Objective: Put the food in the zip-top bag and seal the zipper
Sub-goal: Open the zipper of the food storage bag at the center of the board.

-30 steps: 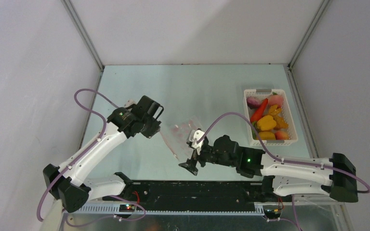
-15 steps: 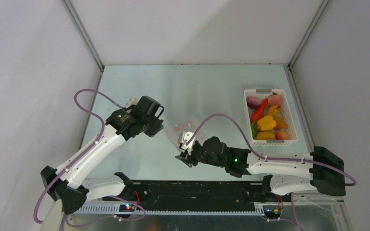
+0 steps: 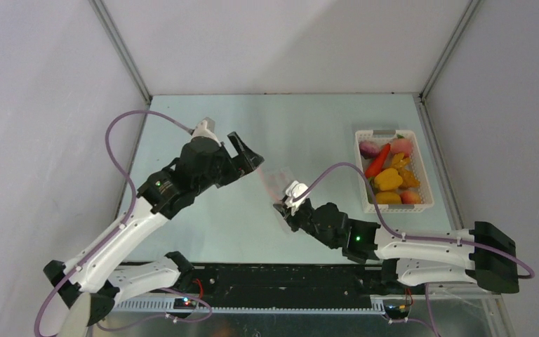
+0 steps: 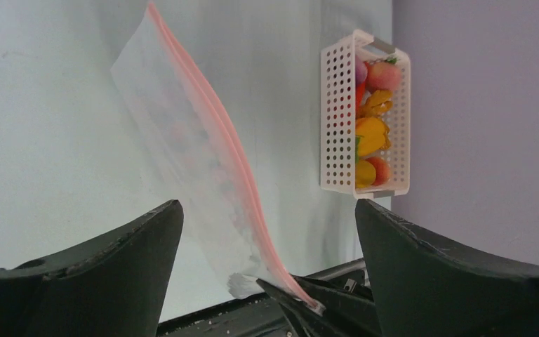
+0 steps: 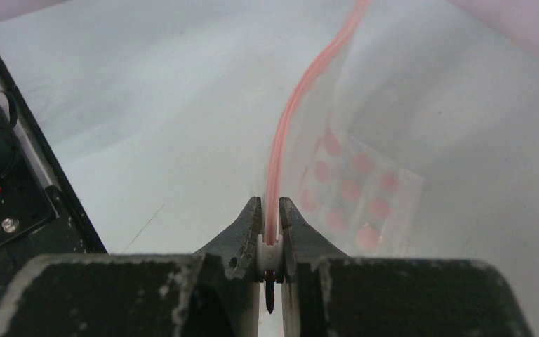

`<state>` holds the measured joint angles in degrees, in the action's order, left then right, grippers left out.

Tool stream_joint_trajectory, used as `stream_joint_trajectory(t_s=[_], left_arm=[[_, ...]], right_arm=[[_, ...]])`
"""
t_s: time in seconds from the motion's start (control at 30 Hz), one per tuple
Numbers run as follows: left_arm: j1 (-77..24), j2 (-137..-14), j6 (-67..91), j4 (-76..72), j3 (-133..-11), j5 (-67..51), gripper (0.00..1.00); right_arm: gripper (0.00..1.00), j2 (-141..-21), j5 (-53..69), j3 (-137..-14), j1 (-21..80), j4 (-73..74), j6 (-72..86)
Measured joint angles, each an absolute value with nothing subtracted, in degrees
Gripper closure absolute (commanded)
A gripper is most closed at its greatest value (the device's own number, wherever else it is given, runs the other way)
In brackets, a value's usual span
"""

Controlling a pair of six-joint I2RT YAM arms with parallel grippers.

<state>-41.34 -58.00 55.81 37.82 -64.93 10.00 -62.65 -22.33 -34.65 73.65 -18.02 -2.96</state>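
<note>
Pale green table (image 3: 309, 119). Carries everything else in view.

Left arm (image 3: 133, 225). Rises from the near left corner in white links and ends in a black wrist over the middle left of the surface.

Right arm (image 3: 421, 246). Comes in low from the near right corner, wrist aimed at the middle of the table.

White slotted basket (image 3: 395, 208). Stands beside the right edge, about halfway back, long side parallel to that edge.

Zip-top bag (image 3: 275, 182). Clear plastic with pink dots. Sits close to the middle of the table, well apart from the basket, one edge raised and the rest sagging onto the surface.

Left gripper (image 3: 249, 156). Hangs just left of the bag, fingers spread wide with nothing clamped between them. Cannot tell whether a fingertip touches the plastic.

Right gripper (image 5: 269, 203). Meets the bag at its near corner, fingers pressed together and pinching the zipper (image 5: 285, 123).

Food (image 3: 387, 180). Lies heaped in the basket. Yellow pepper at the centre, long red chili (image 3: 377, 161) toward the far left, with orange, pink and purple pieces around them.

Zipper again, thinnest of all. Runs as a narrow pink strip along the bag's raised edge, curving slightly from the pinch toward the far edge.
</note>
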Motion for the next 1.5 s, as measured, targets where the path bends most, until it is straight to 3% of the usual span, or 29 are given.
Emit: stream_joint_trajectory(t_s=[0.43,1.37,1.5], left_arm=[[-41.3,-56.2,50.5,38.9,-61.3,13.8,0.00],[-41.3,-59.9,55.7,39.3,-55.1,12.8,0.01],[-41.3,-60.0,56.1,40.0,-55.1,12.8,0.06]], right_arm=[[1.00,-60.8,-28.3,-32.8,74.2,-19.2,-1.1],[1.00,-64.2,-30.2,-32.7,76.6,-21.6,0.9],[1.00,-64.2,-30.2,-32.7,76.7,-21.8,0.9]])
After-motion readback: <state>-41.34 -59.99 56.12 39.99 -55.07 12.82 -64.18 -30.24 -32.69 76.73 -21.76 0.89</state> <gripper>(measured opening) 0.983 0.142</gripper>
